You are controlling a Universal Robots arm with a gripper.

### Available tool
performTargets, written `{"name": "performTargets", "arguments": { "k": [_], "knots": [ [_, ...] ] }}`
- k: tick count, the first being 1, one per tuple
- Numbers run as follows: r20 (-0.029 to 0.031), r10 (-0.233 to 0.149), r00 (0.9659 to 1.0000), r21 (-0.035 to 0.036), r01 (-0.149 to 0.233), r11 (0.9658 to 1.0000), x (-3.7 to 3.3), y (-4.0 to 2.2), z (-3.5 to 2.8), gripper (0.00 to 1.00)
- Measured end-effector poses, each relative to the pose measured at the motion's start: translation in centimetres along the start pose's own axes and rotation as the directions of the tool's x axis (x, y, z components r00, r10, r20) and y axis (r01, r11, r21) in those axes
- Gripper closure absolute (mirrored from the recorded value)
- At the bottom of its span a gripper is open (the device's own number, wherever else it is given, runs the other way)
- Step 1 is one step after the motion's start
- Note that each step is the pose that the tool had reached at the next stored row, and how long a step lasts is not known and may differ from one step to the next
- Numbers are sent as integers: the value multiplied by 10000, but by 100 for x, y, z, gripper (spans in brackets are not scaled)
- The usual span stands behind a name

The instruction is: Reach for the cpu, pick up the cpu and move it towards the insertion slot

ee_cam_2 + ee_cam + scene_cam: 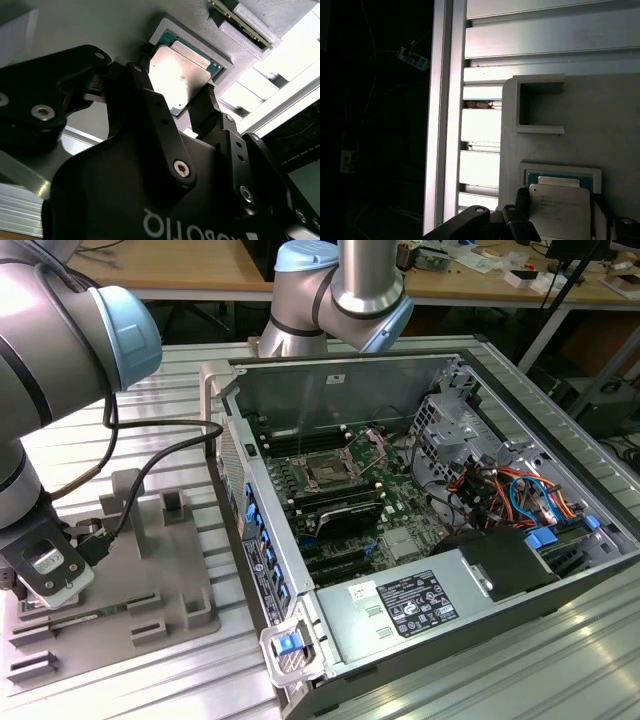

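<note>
So the biggest thing here is the slatted metal table, with an opened-up case lying on it and the arm coming in over the exterior view's left. Just beside the case on that same side is a grey plate with blocks and recesses on it, and the arm reaches down to the plate's corner farthest from the case. Inside the case, on the green board, you can see the slot: dark square middle, shiny frame around it

The hand is right down at the plate. The cpu lies flat, silver face up, in a square pocket of that plate. In both wrist views it sits dead centre between the two fingers, one on each of two opposite edges, with no gap I can make out. I'd call the hand clenched on the cpu, but the chip looks seated in the pocket, not lifted

The cpu is square, so there's no long axis to worry about, and it's already inside the hand. What counts is slot versus hand: the slot is well apart, off toward the exterior view's right and farther back, with the case's side wall standing between them
</note>
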State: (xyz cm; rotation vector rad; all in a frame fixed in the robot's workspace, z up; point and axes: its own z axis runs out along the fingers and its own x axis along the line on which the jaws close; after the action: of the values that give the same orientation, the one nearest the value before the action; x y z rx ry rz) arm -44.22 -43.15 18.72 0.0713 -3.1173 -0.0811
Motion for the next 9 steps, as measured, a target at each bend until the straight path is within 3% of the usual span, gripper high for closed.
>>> {"name": "performTargets", "arguments": {
  "k": [9],
  "knots": [
    [1,0,10000,-1,0,10000,-2,3,-60,45]
  ]
}}
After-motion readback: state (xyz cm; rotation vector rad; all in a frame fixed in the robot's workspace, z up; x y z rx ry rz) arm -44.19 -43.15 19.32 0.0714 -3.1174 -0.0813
